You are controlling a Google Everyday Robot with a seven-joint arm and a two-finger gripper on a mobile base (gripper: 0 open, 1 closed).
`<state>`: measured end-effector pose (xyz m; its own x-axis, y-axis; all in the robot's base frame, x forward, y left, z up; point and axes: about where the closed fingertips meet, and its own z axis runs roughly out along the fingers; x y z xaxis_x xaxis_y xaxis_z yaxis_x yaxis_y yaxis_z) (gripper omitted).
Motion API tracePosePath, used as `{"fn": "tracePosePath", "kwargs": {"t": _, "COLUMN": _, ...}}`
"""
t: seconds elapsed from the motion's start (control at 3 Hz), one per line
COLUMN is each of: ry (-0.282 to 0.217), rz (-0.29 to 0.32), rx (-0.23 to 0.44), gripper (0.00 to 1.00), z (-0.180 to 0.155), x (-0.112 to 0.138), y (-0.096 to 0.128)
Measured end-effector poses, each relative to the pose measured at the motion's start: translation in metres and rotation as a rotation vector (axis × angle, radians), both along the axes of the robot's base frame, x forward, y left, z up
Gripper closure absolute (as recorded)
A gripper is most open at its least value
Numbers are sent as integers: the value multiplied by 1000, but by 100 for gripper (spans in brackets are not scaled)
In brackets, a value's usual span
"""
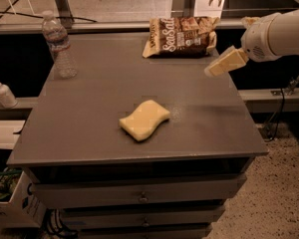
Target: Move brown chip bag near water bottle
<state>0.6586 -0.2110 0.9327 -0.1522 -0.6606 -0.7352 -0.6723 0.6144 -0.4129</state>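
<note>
- Bag (182, 36): flat on the worktop (89, 108), at the far edge, right of the middle; dark brown and crinkled, with big white "Sea Salt" lettering turned up and tan ends left and right.
- Tool (226, 62): in the air just right of the bag's right end and a little nearer the camera, over the worktop's right rim; tan, slanting down and to the left; apart from the bag as far as can be seen; how far open, cannot tell.
- Arm (279, 34): thick and white, coming in from the right edge of the view, with the tool at its lower left end.
- Bottle (60, 46): upright at the far left corner of the worktop, well apart from the bag, across most of the worktop's width; clear and ribbed, white cap, blue-and-white label band.
- Sponge (144, 119): yellow, wavy-edged, flat near the middle of the worktop, toward the front; apart from bag, bottle and tool alike.
- Worktop: dark grey and flat, bearing bag, bottle and sponge; below its front edge, drawers (139, 195) stacked, small pulls at their middles.
- Pump bottle (2, 91): small, white, upright on a lower ledge left of the worktop.
- Box (12, 203): white, on the floor at lower left, beside the drawers.
- Floor (284, 198): speckled, at lower right; dark cable (280, 111) hanging toward it right of the worktop.
</note>
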Motion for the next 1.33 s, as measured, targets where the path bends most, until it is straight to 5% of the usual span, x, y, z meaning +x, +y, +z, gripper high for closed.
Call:
{"fn": "tracePosePath", "kwargs": {"t": 0.33, "ry": -46, "rz": -46, "rx": 77, "gripper": 0, "z": -7, "x": 42, "y": 1}}
{"fn": "tracePosePath", "kwargs": {"t": 1.33, "ry": -9, "rz": -191, "rx": 391, "gripper": 0, "z": -53, "x": 140, "y": 7}}
